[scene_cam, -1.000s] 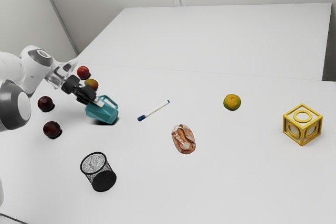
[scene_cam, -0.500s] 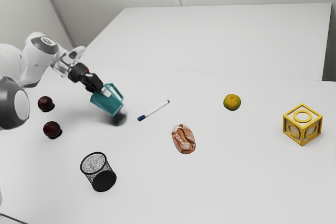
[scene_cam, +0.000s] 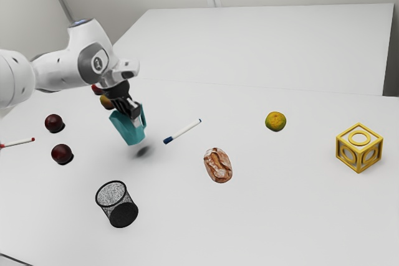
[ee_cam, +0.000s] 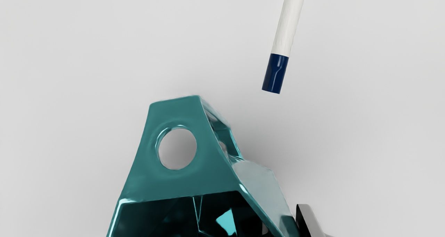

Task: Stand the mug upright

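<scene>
The pincer squeezes the side of the tipped mug, just above the worktop. In the exterior view, from the mug, the blue-capped marker sits at 3 o'clock, the mesh cup at 6.

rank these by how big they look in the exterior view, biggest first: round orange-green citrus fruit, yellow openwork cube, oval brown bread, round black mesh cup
1. yellow openwork cube and round black mesh cup, too close to rank
2. oval brown bread
3. round orange-green citrus fruit
</scene>
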